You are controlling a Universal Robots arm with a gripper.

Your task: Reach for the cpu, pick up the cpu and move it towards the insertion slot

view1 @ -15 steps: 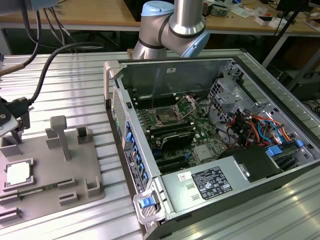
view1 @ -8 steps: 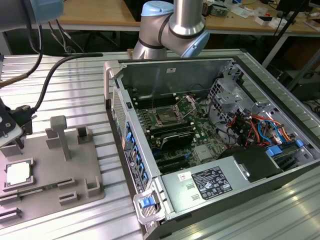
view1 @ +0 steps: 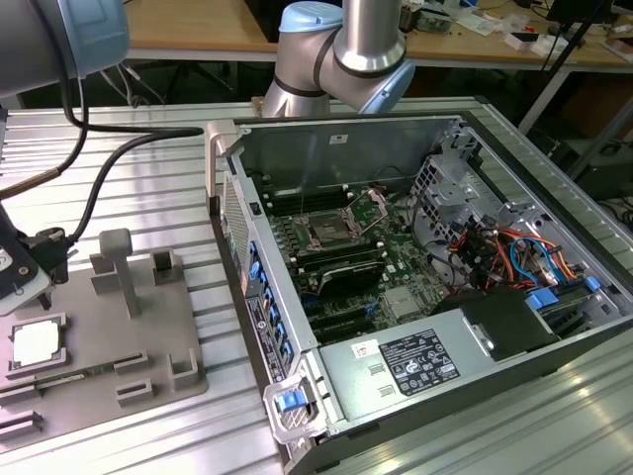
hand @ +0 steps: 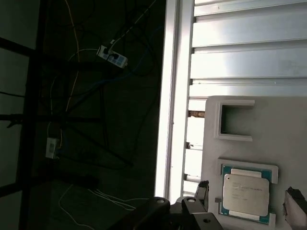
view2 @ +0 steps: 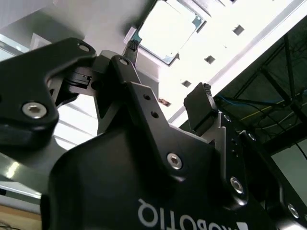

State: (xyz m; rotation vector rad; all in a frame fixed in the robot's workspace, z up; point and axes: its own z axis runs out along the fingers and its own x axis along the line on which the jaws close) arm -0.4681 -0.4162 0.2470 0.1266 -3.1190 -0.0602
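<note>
Fingers (hand: 201, 190) of the tool (hand: 247, 194) stand wide apart outside the exterior view and hold nothing. In both wrist views the cpu (hand: 246, 191) shows between them. White lettering runs across the tool's black body in the second wrist view.

The cpu lies flat in a square recess of a grey plastic tray (view1: 148, 341), near the tray's edge on the exterior view's left. Its silver top plate carries several lines of small dark print, and a thin green rim shows around it. Raised blocks (view1: 117, 265) stand on the tray to the right of the chip. A black cable (view1: 109, 163) hangs from the arm (view1: 341, 49) above the tray.

Tray and computer both rest on a table (view1: 148, 198) of ribbed aluminium planks. In the first wrist view, loose cords and a white power strip (hand: 112, 55) lie on the dark floor past the table's edge.

Right of the tray, the computer case (view1: 326, 134) lies on its side with the panel off. The insertion slot (view1: 331, 230) sits on the green board inside, its metal frame around a dark centre, well apart from the cpu. Nearer the camera, the power supply (view1: 396, 381) bears a black label with white print and a small white sticker beside it. Red, blue and orange wires (view1: 499, 247) bunch at the case's right end. Wooden desktops (view1: 188, 25) cross the room behind.
</note>
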